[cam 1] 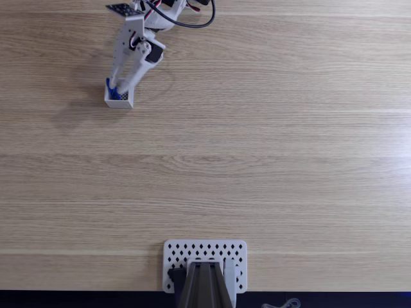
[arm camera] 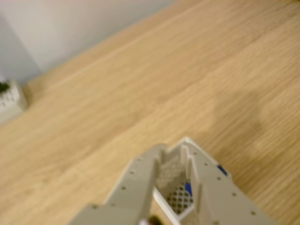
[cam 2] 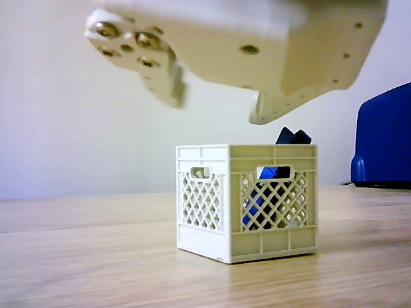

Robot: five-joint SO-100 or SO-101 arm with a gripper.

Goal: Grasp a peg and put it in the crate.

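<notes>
The pincer (arm camera: 176,157) hangs spread just above the crate (cam 2: 247,202), pinching nothing. Below its tips, the blue peg (cam 2: 257,205) leans inside, its top poking over the rim. A careless retreat could snag that end and tip the crate.

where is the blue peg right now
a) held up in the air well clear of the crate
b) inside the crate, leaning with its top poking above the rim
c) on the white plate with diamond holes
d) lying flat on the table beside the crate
b: in the other view the peg shows blue through the lattice wall of the crate, its top end above the rim, with the gripper just over it.
</notes>
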